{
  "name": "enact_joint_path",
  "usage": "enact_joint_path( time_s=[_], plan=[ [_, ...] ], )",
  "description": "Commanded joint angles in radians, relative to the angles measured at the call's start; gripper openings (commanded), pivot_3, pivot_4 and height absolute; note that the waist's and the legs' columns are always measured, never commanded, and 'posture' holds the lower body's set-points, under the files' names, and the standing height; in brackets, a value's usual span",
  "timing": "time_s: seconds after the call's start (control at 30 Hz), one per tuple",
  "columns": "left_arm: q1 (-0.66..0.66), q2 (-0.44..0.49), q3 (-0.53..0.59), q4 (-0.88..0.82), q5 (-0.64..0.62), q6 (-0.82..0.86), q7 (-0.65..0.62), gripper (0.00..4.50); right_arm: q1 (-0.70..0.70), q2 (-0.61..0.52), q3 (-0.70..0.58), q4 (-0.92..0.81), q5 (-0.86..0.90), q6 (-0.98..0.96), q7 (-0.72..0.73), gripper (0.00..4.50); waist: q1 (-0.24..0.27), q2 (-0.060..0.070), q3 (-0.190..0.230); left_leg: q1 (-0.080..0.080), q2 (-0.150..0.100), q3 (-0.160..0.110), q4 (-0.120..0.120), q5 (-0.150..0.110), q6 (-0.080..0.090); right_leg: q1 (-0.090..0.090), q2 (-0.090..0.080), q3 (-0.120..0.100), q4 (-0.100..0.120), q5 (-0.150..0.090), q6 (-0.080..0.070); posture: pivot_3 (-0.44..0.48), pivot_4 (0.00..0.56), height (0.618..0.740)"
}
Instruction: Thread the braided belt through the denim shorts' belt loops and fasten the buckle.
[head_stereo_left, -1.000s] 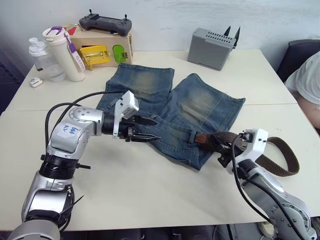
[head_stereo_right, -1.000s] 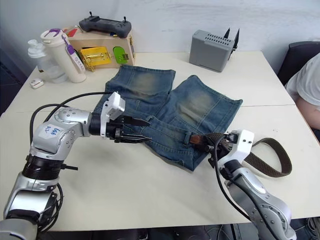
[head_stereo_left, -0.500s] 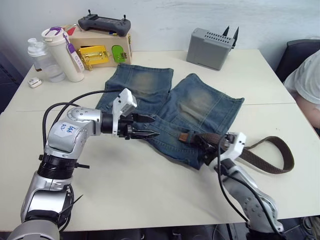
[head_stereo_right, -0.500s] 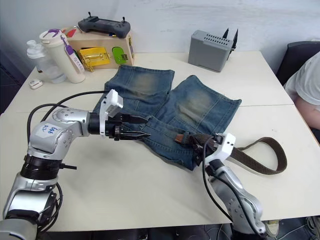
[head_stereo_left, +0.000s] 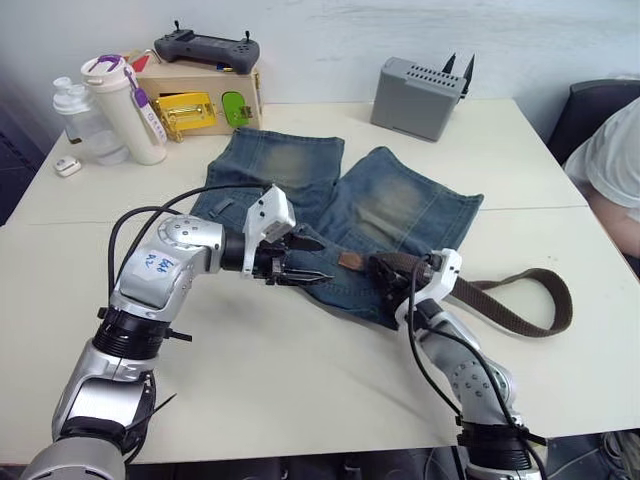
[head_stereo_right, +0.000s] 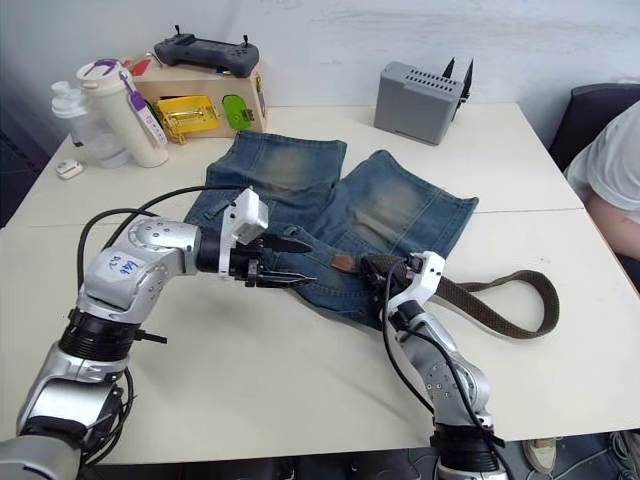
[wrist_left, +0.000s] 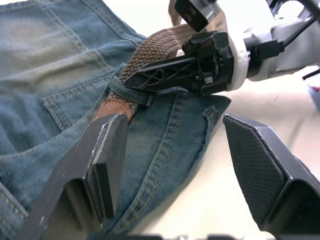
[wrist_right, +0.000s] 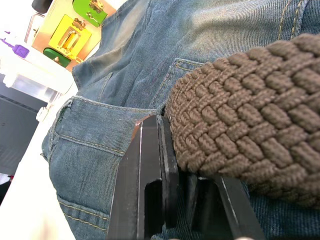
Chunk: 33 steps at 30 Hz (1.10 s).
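Observation:
The denim shorts (head_stereo_left: 340, 210) lie flat mid-table, waistband toward me. The braided belt (head_stereo_left: 500, 297) curls off to the right on the table. Its tan tip (wrist_left: 113, 107) has come out from under one of the belt loops (wrist_left: 131, 95) on the waistband. My right gripper (head_stereo_left: 385, 268) is shut on the braided strap (wrist_right: 240, 125) just behind that loop. Over the waistband, my left gripper (head_stereo_left: 326, 262) is open, its fingers (wrist_left: 107, 155) just short of the tan tip. The buckle is out of view.
At the back left stand a wooden latch box (head_stereo_left: 200, 100) with a controller (head_stereo_left: 205, 48) on it and two bottles (head_stereo_left: 125, 105). A grey box (head_stereo_left: 420, 95) sits at the back. A person's sleeve (head_stereo_left: 610, 160) is at the right edge.
My right gripper has pushed the belt leftward along the waistband, so the tan tip sits further left. My left gripper has shifted right toward the tip.

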<state>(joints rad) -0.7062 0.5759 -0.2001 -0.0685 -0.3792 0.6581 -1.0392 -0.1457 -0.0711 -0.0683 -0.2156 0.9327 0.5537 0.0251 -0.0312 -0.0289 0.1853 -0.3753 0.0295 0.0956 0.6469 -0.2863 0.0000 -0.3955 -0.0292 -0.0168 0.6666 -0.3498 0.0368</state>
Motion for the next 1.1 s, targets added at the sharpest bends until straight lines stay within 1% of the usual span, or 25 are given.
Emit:
enact_joint_path(
  time_s=[0.03,0.07,0.1,0.17,0.2,0.23,0.3,0.4,0.5,0.6,0.67,0.7,0.77,0.8,0.9,0.97,1.0,1.07,1.1],
  plan=[
    [-0.028,-0.022,-0.012,0.014,0.036,-0.077,0.001,3.42,0.060,-0.008,-0.026,-0.076,0.042,0.066,-0.019,2.00,0.000,0.000,0.000,0.000,0.000,0.000,0.000,0.000,0.000,0.000,0.000,0.000,0.000,0.000,0.000,0.000,0.150,0.736],
    [-0.032,-0.030,-0.016,0.029,0.049,-0.101,0.002,3.42,0.086,-0.025,-0.031,-0.118,0.066,0.091,-0.014,2.40,0.001,0.000,0.000,0.000,0.000,0.000,0.000,0.000,0.000,0.000,0.000,0.000,0.000,0.000,0.000,0.000,0.150,0.736],
    [-0.036,-0.036,-0.021,0.041,0.063,-0.126,0.003,3.42,0.106,-0.041,-0.034,-0.153,0.079,0.111,-0.011,2.96,0.002,0.000,0.000,0.000,0.000,0.000,-0.001,0.000,0.000,0.000,0.000,0.000,0.000,0.000,0.000,0.000,0.150,0.736],
    [-0.044,-0.046,-0.026,0.069,0.088,-0.172,0.004,3.42,0.137,-0.079,-0.035,-0.214,0.082,0.141,-0.011,3.57,0.004,0.000,0.000,0.000,0.000,0.000,0.000,0.000,0.000,0.000,0.000,0.000,-0.001,0.000,0.000,0.000,0.150,0.736],
    [-0.050,-0.053,-0.028,0.088,0.101,-0.199,0.005,3.42,0.156,-0.112,-0.031,-0.257,0.082,0.159,-0.003,4.13,0.004,0.000,0.000,0.000,0.000,0.000,0.000,0.000,0.001,0.000,0.000,0.000,-0.001,0.000,0.000,0.000,0.150,0.736],
    [-0.058,-0.059,-0.030,0.109,0.114,-0.225,0.005,3.42,0.176,-0.154,-0.026,-0.305,0.078,0.180,0.007,4.47,0.004,0.000,0.000,0.000,0.000,0.000,0.000,-0.001,0.001,0.001,0.000,0.000,-0.001,0.000,0.000,0.000,0.150,0.736],
    [-0.072,-0.071,-0.031,0.147,0.136,-0.274,-0.002,3.42,0.211,-0.241,-0.016,-0.394,0.077,0.219,0.040,4.47,0.004,0.000,0.000,0.000,-0.001,0.000,0.000,-0.003,0.006,0.001,-0.002,0.000,-0.001,0.000,0.000,0.000,0.150,0.736],
    [-0.091,-0.079,-0.044,0.201,0.172,-0.344,-0.016,3.42,0.226,-0.338,-0.007,-0.468,0.060,0.240,0.078,4.47,0.001,0.000,0.000,-0.001,-0.001,-0.001,0.000,-0.003,0.006,0.001,-0.001,0.000,-0.002,0.000,0.000,0.000,0.150,0.736],
    [-0.104,-0.095,-0.054,0.237,0.191,-0.382,-0.026,3.42,0.209,-0.358,-0.010,-0.483,0.070,0.246,0.081,4.47,0.000,0.000,0.000,-0.001,0.000,0.000,0.000,-0.003,0.005,0.001,0.000,0.000,-0.002,0.000,0.000,0.000,0.150,0.736],
    [-0.108,-0.108,-0.062,0.249,0.201,-0.409,-0.041,3.42,0.156,-0.418,0.061,-0.515,-0.018,0.243,0.143,4.47,0.001,0.000,0.000,-0.001,0.001,0.000,0.000,-0.001,0.001,0.000,0.002,0.000,-0.002,0.000,0.000,0.000,0.150,0.736],
    [-0.110,-0.108,-0.067,0.258,0.212,-0.429,-0.051,3.42,0.108,-0.528,0.172,-0.556,-0.177,0.209,0.215,4.47,0.003,0.000,0.000,-0.001,0.000,0.000,0.000,-0.002,0.001,0.000,0.001,0.001,-0.003,0.000,0.000,0.000,0.150,0.736],
    [-0.110,-0.109,-0.067,0.261,0.215,-0.435,-0.055,3.42,0.091,-0.558,0.204,-0.560,-0.231,0.195,0.232,4.47,0.002,0.001,0.000,-0.001,0.000,0.000,0.001,-0.002,0.002,0.001,0.001,0.001,-0.003,0.000,0.000,0.000,0.150,0.736],
    [-0.109,-0.110,-0.066,0.266,0.220,-0.443,-0.062,3.42,0.069,-0.559,0.197,-0.525,-0.276,0.178,0.216,4.47,0.004,-0.001,0.001,-0.001,0.000,0.000,0.001,-0.002,0.002,0.001,0.001,0.001,-0.004,0.000,0.001,0.000,0.150,0.736],
    [-0.108,-0.111,-0.064,0.266,0.222,-0.443,-0.064,3.42,0.072,-0.542,0.164,-0.506,-0.263,0.179,0.208,4.47,0.004,-0.001,0.001,-0.001,0.000,0.000,0.001,-0.002,0.002,0.001,0.001,0.001,-0.004,0.000,0.001,0.000,0.150,0.736],
    [-0.100,-0.108,-0.060,0.257,0.222,-0.438,-0.066,3.42,0.110,-0.474,0.023,-0.461,-0.186,0.181,0.182,4.47,0.008,-0.001,0.001,-0.002,0.000,0.000,0.000,-0.002,0.002,0.000,0.001,0.000,-0.004,0.000,0.001,0.000,0.150,0.736],
    [-0.093,-0.109,-0.053,0.249,0.212,-0.422,-0.066,3.42,0.139,-0.377,-0.100,-0.438,0.041,0.198,0.095,4.47,0.009,-0.001,0.001,-0.003,0.000,0.000,0.001,-0.002,0.002,0.000,0.000,0.000,-0.005,0.000,0.001,0.000,0.150,0.736],
    [-0.089,-0.107,-0.052,0.245,0.213,-0.420,-0.067,3.42,0.172,-0.344,-0.140,-0.434,0.162,0.209,0.063,4.47,0.008,-0.001,0.001,-0.003,0.000,0.000,0.001,-0.002,0.002,0.001,0.000,0.000,-0.005,0.000,0.001,0.000,0.150,0.736],
    [-0.082,-0.105,-0.050,0.242,0.214,-0.418,-0.066,3.42,0.266,-0.290,-0.168,-0.447,0.375,0.212,0.031,4.47,0.007,-0.001,0.001,-0.003,0.000,-0.001,0.001,-0.002,0.002,0.001,0.000,0.000,-0.005,0.000,0.001,0.000,0.150,0.736],
    [-0.079,-0.104,-0.050,0.241,0.215,-0.418,-0.065,3.42,0.317,-0.262,-0.168,-0.452,0.441,0.205,0.026,4.47,0.006,-0.001,0.001,-0.003,0.000,-0.001,0.000,-0.002,0.002,0.001,0.000,0.000,-0.005,0.000,0.001,0.000,0.150,0.736]
  ],
)
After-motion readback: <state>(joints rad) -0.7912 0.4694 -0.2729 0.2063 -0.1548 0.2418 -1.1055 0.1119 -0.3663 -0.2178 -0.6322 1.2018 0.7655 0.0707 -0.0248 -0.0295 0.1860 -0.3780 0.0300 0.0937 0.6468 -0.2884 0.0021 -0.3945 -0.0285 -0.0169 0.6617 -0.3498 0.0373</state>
